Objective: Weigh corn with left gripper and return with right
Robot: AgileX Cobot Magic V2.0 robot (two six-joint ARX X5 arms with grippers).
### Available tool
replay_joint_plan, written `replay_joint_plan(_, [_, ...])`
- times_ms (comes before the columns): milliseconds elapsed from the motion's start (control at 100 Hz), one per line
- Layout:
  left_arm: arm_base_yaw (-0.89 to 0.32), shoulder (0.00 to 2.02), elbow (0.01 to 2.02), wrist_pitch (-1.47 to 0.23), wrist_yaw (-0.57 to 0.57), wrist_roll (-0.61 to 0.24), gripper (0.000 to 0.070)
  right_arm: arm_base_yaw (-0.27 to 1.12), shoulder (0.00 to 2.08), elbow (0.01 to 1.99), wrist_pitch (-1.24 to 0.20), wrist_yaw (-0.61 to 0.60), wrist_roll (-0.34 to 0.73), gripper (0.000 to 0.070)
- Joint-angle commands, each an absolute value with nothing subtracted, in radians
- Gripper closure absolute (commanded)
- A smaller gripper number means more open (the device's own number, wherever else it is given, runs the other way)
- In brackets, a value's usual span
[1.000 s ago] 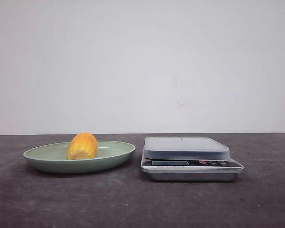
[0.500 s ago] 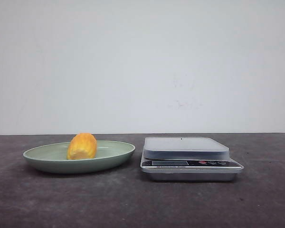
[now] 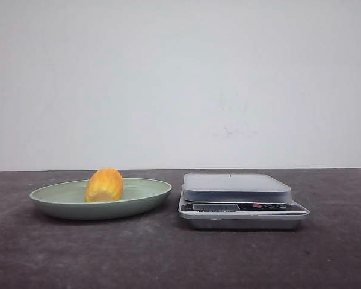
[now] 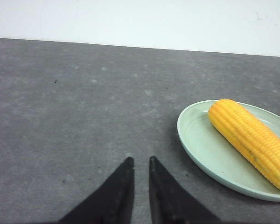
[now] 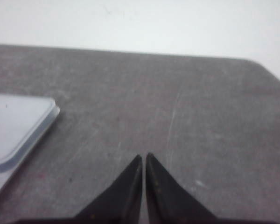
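The left pincer [image 4: 140,163] shows as two matte black fingers [image 4: 115,196], each a pointed wedge that broadens from a sharp tip toward its base, with smooth, unmarked faces. The right pincer [image 5: 143,158] is of the same make: two plain black wedge fingers [image 5: 122,193] tapering to fine points, their surfaces dull and free of markings. In the front view no part of either arm shows.

Open air above corn [image 3: 104,185] and scale [image 3: 236,187]; low plate [image 3: 54,198] rim.
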State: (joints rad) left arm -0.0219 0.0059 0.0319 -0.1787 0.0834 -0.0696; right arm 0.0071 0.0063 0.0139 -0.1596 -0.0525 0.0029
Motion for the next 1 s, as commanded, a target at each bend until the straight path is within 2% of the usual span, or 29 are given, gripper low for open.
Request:
replay_joint_plan(0, [-0.021, 0.005, 0.020, -0.187, 0.086, -0.060, 0.0689, 0.008, 0.004, 0.010, -0.167, -0.053, 0.019, 0.0693])
replay_joint_plan(990, [-0.025, 0.005, 0.020, -0.187, 0.086, -0.060, 0.0689, 0.008, 0.004, 0.010, -0.152, -0.052, 0.019, 0.0692])
